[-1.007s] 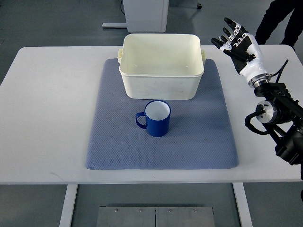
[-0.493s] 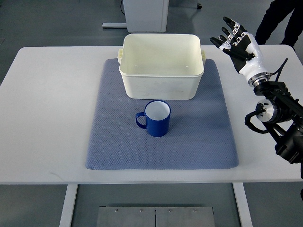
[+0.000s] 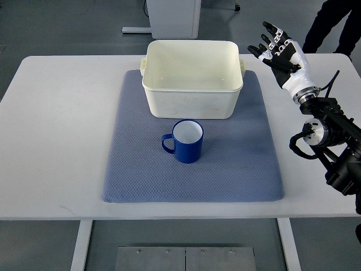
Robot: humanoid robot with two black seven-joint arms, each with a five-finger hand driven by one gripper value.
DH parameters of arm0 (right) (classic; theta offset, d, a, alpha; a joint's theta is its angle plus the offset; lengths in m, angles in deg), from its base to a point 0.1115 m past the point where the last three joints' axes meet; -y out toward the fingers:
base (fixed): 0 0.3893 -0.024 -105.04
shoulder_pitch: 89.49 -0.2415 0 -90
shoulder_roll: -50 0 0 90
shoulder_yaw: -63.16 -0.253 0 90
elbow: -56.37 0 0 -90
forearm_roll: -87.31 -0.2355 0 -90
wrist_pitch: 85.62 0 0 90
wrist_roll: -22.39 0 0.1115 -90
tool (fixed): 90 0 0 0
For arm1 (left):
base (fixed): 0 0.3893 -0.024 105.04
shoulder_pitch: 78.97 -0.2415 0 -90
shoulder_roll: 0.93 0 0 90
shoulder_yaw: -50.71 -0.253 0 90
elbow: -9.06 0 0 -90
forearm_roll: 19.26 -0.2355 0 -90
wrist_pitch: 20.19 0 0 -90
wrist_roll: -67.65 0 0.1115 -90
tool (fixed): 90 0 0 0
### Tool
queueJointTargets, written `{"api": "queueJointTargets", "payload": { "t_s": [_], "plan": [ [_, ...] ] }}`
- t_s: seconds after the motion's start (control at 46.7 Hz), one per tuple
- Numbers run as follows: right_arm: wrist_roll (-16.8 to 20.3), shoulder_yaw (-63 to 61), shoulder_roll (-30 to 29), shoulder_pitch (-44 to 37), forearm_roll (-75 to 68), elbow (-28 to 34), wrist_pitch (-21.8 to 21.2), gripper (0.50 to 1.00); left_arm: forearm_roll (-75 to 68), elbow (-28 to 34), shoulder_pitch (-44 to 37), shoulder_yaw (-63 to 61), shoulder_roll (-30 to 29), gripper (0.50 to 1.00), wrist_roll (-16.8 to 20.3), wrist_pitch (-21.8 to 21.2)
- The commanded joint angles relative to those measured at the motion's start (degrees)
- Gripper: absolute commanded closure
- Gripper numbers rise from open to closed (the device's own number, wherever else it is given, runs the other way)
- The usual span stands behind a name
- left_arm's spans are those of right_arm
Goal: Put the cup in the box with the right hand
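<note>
Currently right hand (image 3: 280, 49) raised at about 2 o'clock of the scene, fingers (image 3: 267, 35) spread wide, holding nothing, touching nothing; its dark arm (image 3: 330, 132) comes in along the right edge. White table (image 3: 56, 141) fills most of the view, grey-blue mat (image 3: 192, 175) laid across its middle. Cream box (image 3: 192, 79) sits at the mat's 12 o'clock end, open top, nothing visible inside. Blue cup (image 3: 186, 141) stands upright on the mat just at 6 o'clock of the box, apart from it, handle pointing to 9 o'clock, white interior, looks empty. Hand is well apart from the cup, at 3 o'clock of the box's far right corner. Person's dark legs (image 3: 333, 22) at 1 o'clock beyond the table.
</note>
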Motion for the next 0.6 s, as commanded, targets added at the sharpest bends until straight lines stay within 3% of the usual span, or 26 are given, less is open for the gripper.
{"api": "queueJointTargets", "payload": {
  "t_s": [0.0,0.579],
  "plan": [
    [0.11,0.09,0.05,-0.34,0.0,0.04,0.0,0.5,0.01,-0.05,0.0,0.01,0.0,0.5,0.0,-0.03],
    [0.11,0.35,0.41,-1.13,0.09,0.21,-1.41,0.5,0.01,0.03,0.0,0.01,0.0,0.5,0.0,0.06]
  ]
}}
